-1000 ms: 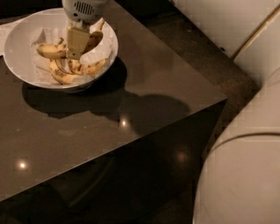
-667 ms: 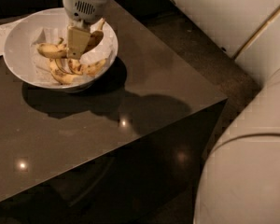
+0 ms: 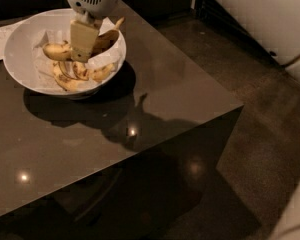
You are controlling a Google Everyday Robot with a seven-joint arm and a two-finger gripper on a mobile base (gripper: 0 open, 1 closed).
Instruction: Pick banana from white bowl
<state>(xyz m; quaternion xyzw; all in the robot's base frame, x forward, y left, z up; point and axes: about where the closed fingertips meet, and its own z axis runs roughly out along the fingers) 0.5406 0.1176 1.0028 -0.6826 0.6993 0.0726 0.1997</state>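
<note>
A dark, glossy table (image 3: 155, 99) mirrors small spots of light, and its corner juts over a dim speckled floor (image 3: 270, 134). The white bowl (image 3: 15, 51), lined with crumpled paper (image 3: 107, 56), sits at the table's far left. The gripper (image 3: 82, 51) hangs down into it; it is shut, but whether it has hold of anything, I cannot tell. Just beside it a banana (image 3: 106, 38) slants from lower left to upper right, stem towards the rim. Other bananas (image 3: 72, 79) lie below.
</note>
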